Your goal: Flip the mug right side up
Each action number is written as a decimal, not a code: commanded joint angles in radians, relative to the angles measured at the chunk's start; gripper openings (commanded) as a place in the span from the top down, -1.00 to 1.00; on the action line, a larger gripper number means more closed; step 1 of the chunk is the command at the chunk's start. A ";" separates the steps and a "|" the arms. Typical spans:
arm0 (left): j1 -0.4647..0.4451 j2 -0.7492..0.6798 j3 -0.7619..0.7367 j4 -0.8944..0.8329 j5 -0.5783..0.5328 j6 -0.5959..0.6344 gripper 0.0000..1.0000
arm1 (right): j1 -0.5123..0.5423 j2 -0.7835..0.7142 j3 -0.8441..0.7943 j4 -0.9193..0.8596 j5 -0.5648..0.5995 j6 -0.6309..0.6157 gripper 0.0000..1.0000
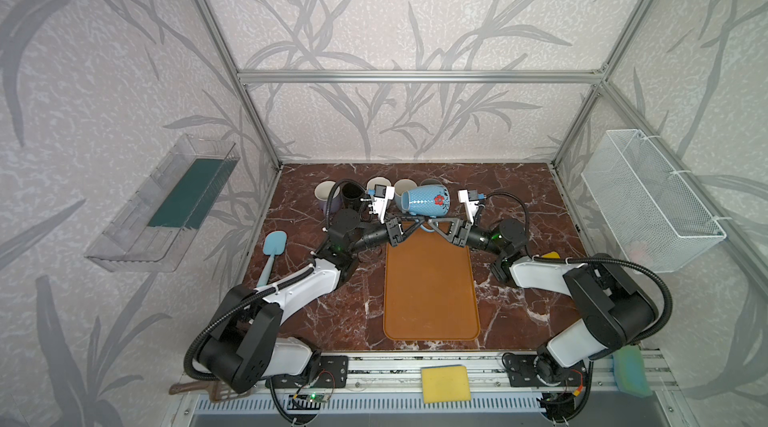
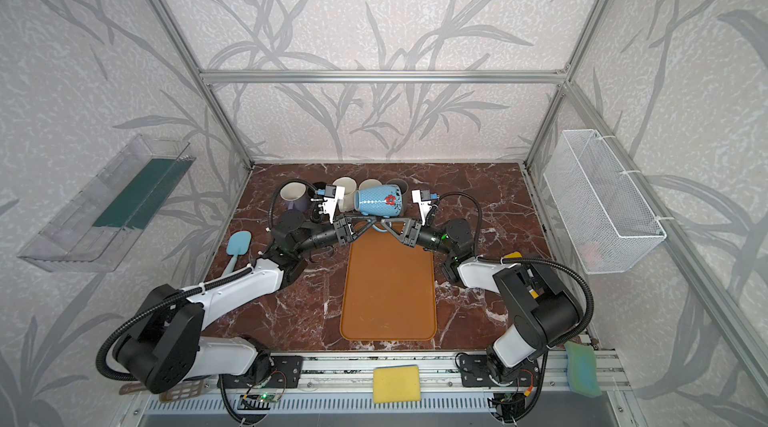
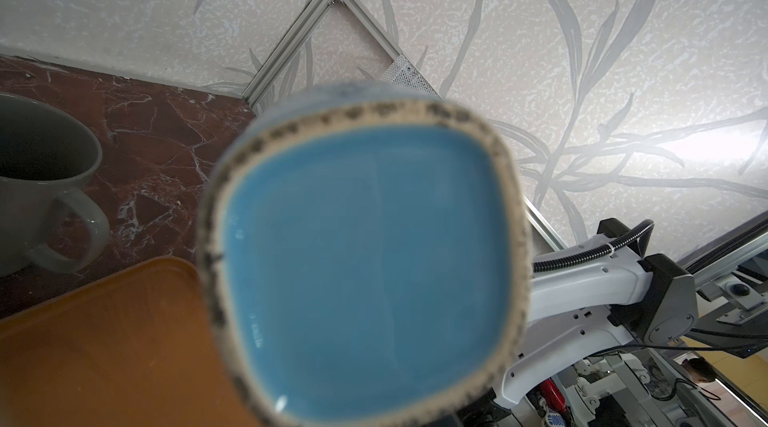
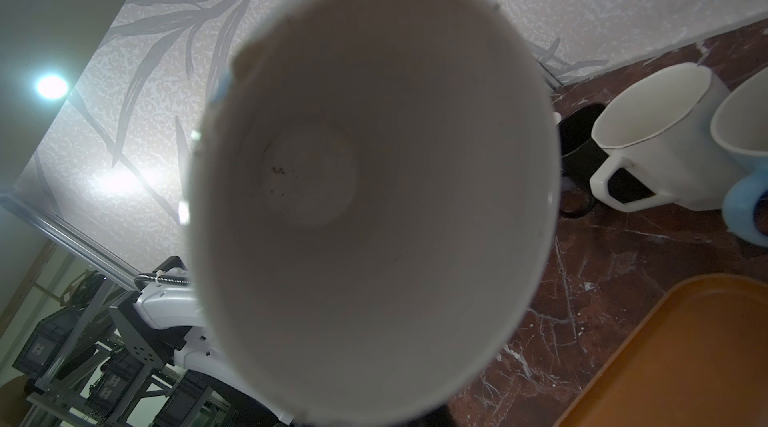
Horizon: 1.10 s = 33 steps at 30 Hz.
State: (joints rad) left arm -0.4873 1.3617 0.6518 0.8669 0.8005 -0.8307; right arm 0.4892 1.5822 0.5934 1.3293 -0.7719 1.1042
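Observation:
The blue mug [image 1: 428,200] [image 2: 380,200] with a red flower hangs on its side above the far end of the orange tray [image 1: 430,300]. Its base faces left and its mouth faces right. The left wrist view is filled by its blue glazed base [image 3: 365,258]; the right wrist view looks into its white inside [image 4: 374,196]. My left gripper [image 1: 420,223] [image 2: 375,223] and right gripper [image 1: 429,223] [image 2: 383,223] meet from opposite sides under the mug at its handle, both narrowly closed on it. The mug hides the fingertips in both wrist views.
A row of upright mugs stands just behind: purple [image 1: 326,192], black [image 1: 353,192], white [image 4: 656,155], light blue, grey [image 3: 41,180]. A blue spatula [image 1: 272,250] lies left. A wire basket [image 1: 652,196] and a clear bin [image 1: 166,204] hang on the side walls. A yellow sponge [image 1: 444,383] sits on the front rail.

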 commanded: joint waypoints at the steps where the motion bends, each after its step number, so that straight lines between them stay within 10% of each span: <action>1: -0.017 0.013 0.017 0.011 0.051 0.033 1.00 | 0.008 -0.061 0.025 0.045 0.040 -0.010 1.00; 20: -0.017 -0.040 0.048 -0.196 -0.011 0.088 0.47 | 0.121 -0.328 0.043 -0.517 0.147 -0.460 1.00; 33: -0.018 -0.061 0.043 -0.235 -0.015 0.129 1.00 | 0.126 -0.322 0.033 -0.471 0.154 -0.407 1.00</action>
State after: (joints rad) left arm -0.5018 1.3212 0.6804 0.6399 0.8055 -0.7940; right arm 0.5957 1.2804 0.5938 0.7593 -0.5793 0.6430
